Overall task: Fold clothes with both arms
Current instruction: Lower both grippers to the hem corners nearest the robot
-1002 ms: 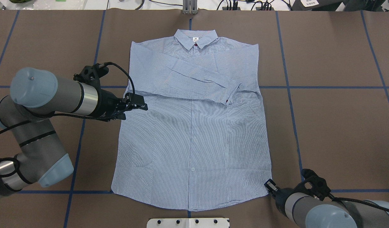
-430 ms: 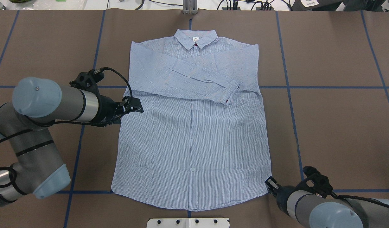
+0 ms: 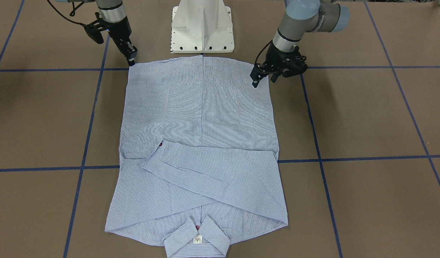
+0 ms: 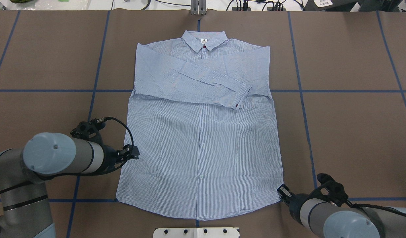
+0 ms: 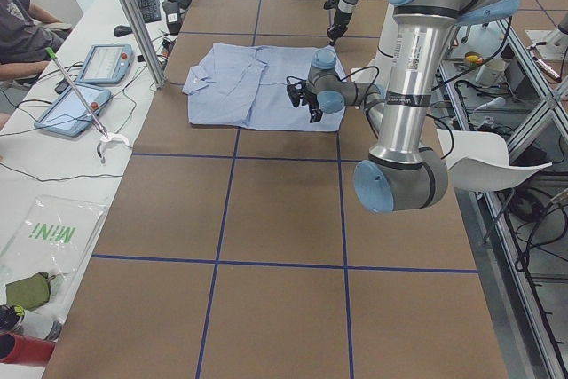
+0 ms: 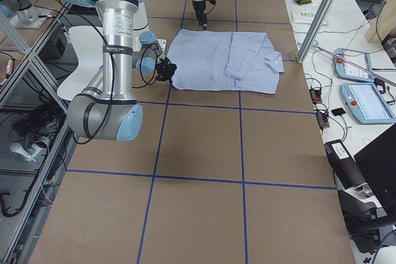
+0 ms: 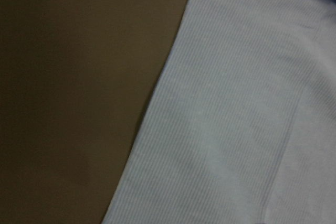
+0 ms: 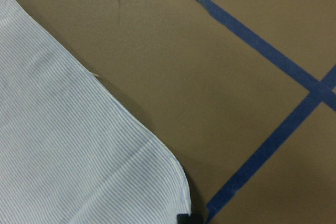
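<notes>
**Q:** Where does the shirt (image 4: 203,132) sit?

**A:** I see it flat on the brown table (image 4: 355,132), front up, in the middle of the overhead view. The collar (image 4: 204,39) is at the top centre and the curved hem at the bottom. Both sleeves are folded across the chest. The upper one runs down to the right and ends in a cuff (image 4: 241,97) with a red button. In the front-facing view the white neck label (image 3: 197,239) shows at the bottom centre.

**Q:** Left gripper?

**A:** The left gripper (image 4: 134,154) is at lower left of the overhead view, over the shirt's side edge a little above the hem. In the front-facing view I read its two fingers as spread, with cloth visible between them and nothing grasped. I cannot tell whether a fingertip touches the fabric. Its wrist camera is blurred: pale cloth on the right, dark table on the left.

**Q:** Right gripper?

**A:** The right gripper (image 4: 281,191) is at lower right of the overhead view, with its tip at the hem corner. The right wrist camera shows that rounded corner at lower left of its frame, a dark fingertip (image 8: 184,217) just beside it at the bottom edge, and blue tape (image 8: 273,145) crossing on the right. These fingers are closed, as the front-facing view shows them pressed together.

**Q:** Anything else?

**A:** The white pedestal base (image 3: 202,25) stands at the top centre of the front-facing view, just beyond the hem.
</notes>
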`<act>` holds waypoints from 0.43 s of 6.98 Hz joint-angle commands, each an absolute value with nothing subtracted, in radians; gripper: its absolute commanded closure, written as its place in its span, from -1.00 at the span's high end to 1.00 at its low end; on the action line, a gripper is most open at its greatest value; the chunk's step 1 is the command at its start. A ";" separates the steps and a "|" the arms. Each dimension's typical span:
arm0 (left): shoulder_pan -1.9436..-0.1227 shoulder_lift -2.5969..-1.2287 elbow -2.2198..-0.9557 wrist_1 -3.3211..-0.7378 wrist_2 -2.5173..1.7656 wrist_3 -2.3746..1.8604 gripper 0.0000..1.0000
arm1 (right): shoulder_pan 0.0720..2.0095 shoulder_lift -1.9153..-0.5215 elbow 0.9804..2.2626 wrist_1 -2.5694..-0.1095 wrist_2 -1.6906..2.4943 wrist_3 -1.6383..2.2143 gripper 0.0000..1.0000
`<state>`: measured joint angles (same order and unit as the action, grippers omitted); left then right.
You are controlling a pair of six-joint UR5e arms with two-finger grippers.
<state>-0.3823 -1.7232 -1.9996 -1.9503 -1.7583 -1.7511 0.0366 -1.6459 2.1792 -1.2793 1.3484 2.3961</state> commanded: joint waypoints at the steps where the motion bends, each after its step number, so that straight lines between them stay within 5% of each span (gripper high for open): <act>1: -0.318 -1.675 -2.025 -1.953 -1.753 -1.808 0.70 | 0.037 -1.649 2.175 -1.279 1.348 2.396 -1.00; 3: -0.290 -1.663 -2.020 -1.953 -1.753 -1.825 0.66 | 0.037 -1.649 2.177 -1.279 1.350 2.395 -1.00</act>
